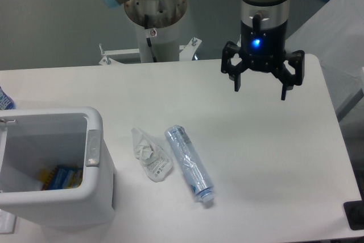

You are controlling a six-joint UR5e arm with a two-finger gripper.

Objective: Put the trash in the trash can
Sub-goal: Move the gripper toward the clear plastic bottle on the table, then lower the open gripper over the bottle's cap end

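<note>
Above the white table's (273,157) far right, your black two-finger gripper (260,90) hangs spread and empty, well apart from the crushed clear plastic bottle (188,163) and crumpled clear-white wrapper (151,155) lying beside the white rectangular bin (96,189).

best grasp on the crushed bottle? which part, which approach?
Grip the crushed bottle mid-body, coming straight down. It lies flat, running diagonally with its cap toward the table's near edge, so turn the open gripper across its narrow width. Avoid the wrapper close beside it.
</note>
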